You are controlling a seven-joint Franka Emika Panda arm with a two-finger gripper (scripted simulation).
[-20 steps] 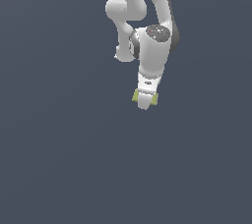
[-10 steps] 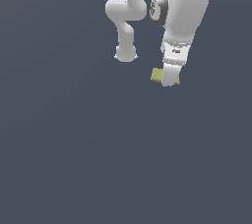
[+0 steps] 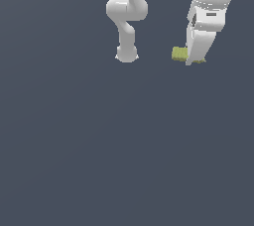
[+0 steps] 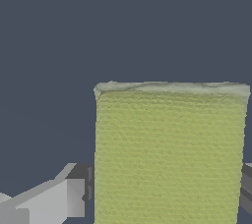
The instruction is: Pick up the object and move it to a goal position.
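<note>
While it sits in the upper right of the exterior view, the object (image 3: 180, 54), a flat yellow-green block with a woven, sponge-like surface, is clamped between the fingers of the white gripper (image 3: 195, 60). It is probably light, soft and compressible, best held across its narrow width. Pale finger (image 4: 51, 201) and dark pad flank it against a plain grey ground.

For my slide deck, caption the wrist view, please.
Claw shut on the yellow-green sponge block, which fills the lower middle and right of the view above a plain dark floor.
</note>
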